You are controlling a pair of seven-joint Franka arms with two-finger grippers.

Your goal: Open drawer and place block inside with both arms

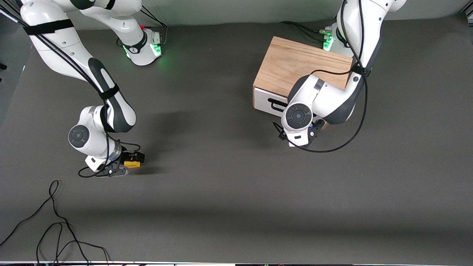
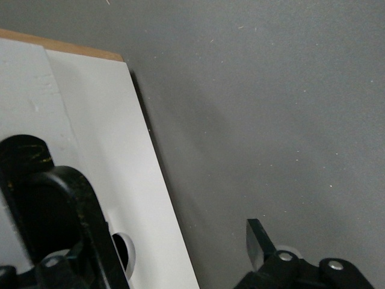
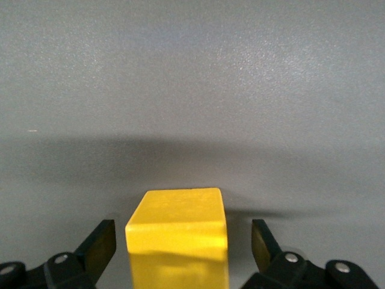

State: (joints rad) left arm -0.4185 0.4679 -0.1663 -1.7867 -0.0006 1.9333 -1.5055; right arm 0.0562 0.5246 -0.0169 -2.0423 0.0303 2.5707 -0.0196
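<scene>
The yellow block point(image 1: 132, 163) lies on the dark table toward the right arm's end. My right gripper point(image 1: 129, 164) is open and down around it, one finger on each side. In the right wrist view the block point(image 3: 178, 235) sits between the fingers point(image 3: 101, 241) with a gap on both sides. The light-wood cabinet point(image 1: 299, 64) stands toward the left arm's end, and its white drawer front point(image 1: 266, 100) looks shut. My left gripper point(image 1: 314, 132) is open in front of the drawer, by the black bar handle point(image 1: 277, 105). The drawer front point(image 2: 120, 180) and handle point(image 2: 24, 174) also show in the left wrist view.
Loose black cables point(image 1: 55, 225) lie on the table near the front camera at the right arm's end. A cable loop point(image 1: 332, 147) hangs from the left arm beside the cabinet. Bare dark table point(image 1: 229, 177) lies between block and cabinet.
</scene>
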